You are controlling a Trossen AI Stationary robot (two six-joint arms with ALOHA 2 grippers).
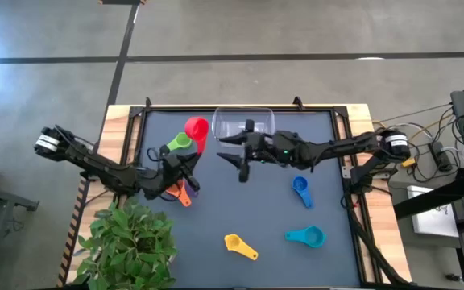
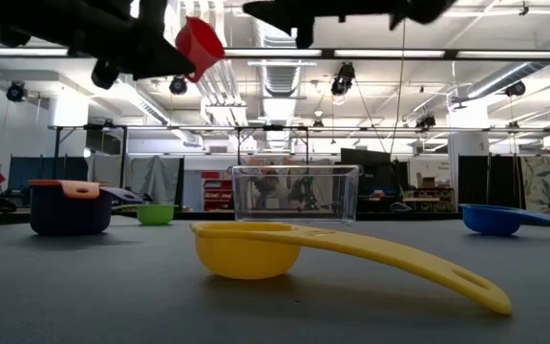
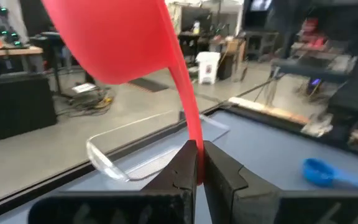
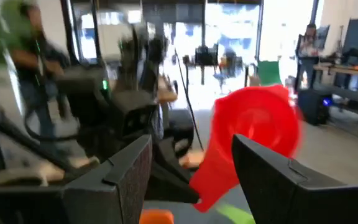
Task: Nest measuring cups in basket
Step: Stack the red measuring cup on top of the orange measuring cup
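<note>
Left pincer (image 3: pixel 196 163) is gripping the red cup (image 1: pixel 196 129) by its handle, holding it aloft just beside the basket (image 1: pixel 244 125). Right pincer (image 1: pixel 242 163) is hovering released above the bench (image 1: pixel 256 209) near the basket.

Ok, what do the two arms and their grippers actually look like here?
Both arms are dark, slim and jointed. Left arm has a pale band at its outer end; right arm has one too, plus a small green light. Left gripper and right gripper have chunky black angular fingers.
</note>
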